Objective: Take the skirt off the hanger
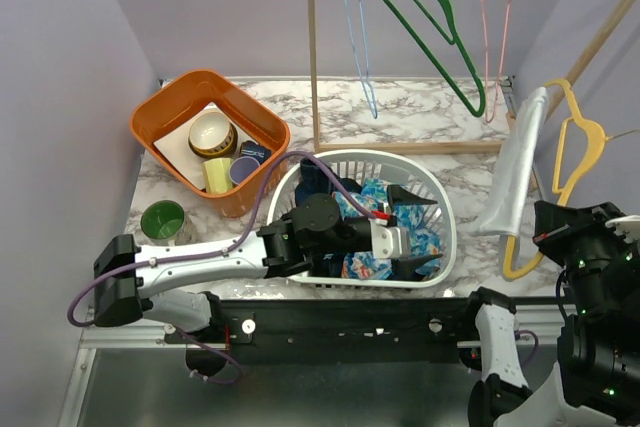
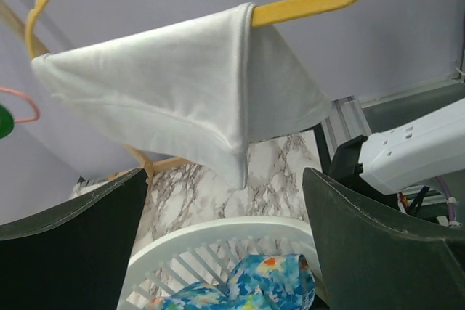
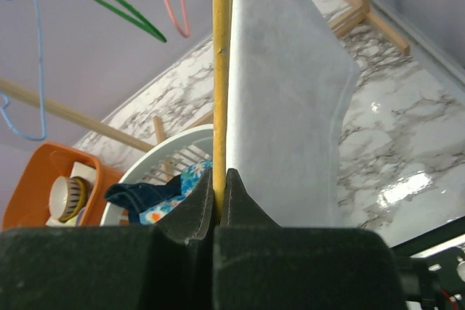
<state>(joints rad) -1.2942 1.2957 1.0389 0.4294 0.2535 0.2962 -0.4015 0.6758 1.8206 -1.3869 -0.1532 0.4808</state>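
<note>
Skirt [image 1: 515,162] of pale grey-white cloth hangs folded over the bar of a yellow hanger [image 1: 580,137] at the right of the overhead view, above the marble desk [image 1: 420,112] and just beside a white laundry basket [image 1: 375,155]. In the right wrist view the right jaws are pressed together on the hanger's thin yellow bar at lower centre, with the skirt touching that bar and running up the frame just to its right. The left arm reaches across the basket from the lower left, and its jaws stand spread wide with nothing between them. In the left wrist view they sit in the two lower corners, and the skirt fills the upper half with its lowest corner hanging above the basket's rim. A blue flowered cloth [image 1: 425,232] lies inside the basket. A wooden rack [image 1: 312,47] along the top of the frame carries three bare hangers: blue [image 1: 358,37], green [image 1: 440,32] and pink [image 1: 497,27]. At upper left an orange bin [image 1: 160,112] holds dishes, and a green cup [image 1: 162,219] stands below it.
</note>
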